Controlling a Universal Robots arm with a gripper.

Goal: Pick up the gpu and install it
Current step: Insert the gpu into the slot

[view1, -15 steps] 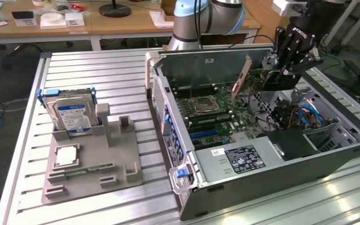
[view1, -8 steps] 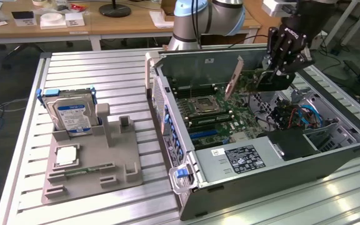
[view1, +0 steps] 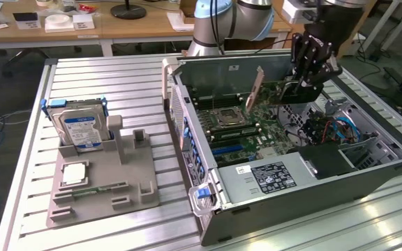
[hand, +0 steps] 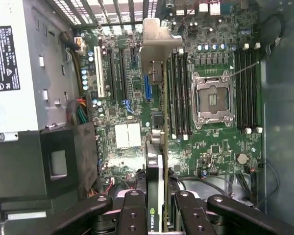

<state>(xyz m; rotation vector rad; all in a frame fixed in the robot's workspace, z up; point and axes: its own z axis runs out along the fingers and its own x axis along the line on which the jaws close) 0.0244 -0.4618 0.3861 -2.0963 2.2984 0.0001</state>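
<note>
Ribbed aluminium table (view1: 117,83) carries an open computer case (view1: 313,193) in the exterior view, where the gripper (view1: 299,91) clamps the gpu (view1: 274,93) on edge above the motherboard (view1: 257,138), its long axis running from the jaws toward the exterior view's left. From the wrist view, the card lies edge-on alongside the memory slots (hand: 179,93), its bracket (hand: 157,39) pointing at the vented rear wall.
</note>
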